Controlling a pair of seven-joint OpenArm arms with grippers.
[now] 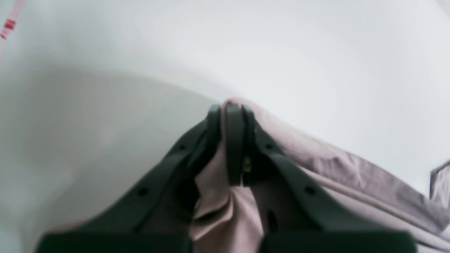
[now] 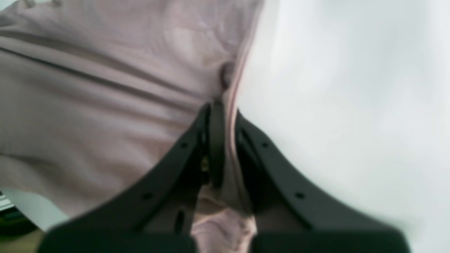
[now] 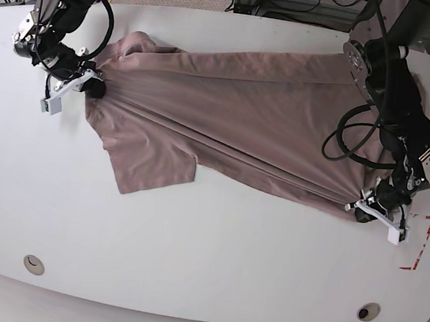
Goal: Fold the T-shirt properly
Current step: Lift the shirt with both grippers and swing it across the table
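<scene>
Left pincer (image 3: 361,212) clenched on T-shirt (image 3: 235,124) hem corner, right pincer (image 3: 91,88) clenched on its shoulder edge, shirt's long axis running across the desk (image 3: 188,259), collar end toward the right pincer.

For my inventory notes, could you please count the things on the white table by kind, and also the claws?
T-shirt: 1
Claws: 2, left claw and right claw, each shut on the T-shirt
Red floor-style marking on the table: 1
Total: 4

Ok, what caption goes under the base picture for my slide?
Two robot arms pinch opposite ends of a pink T-shirt stretched across a white table.
</scene>
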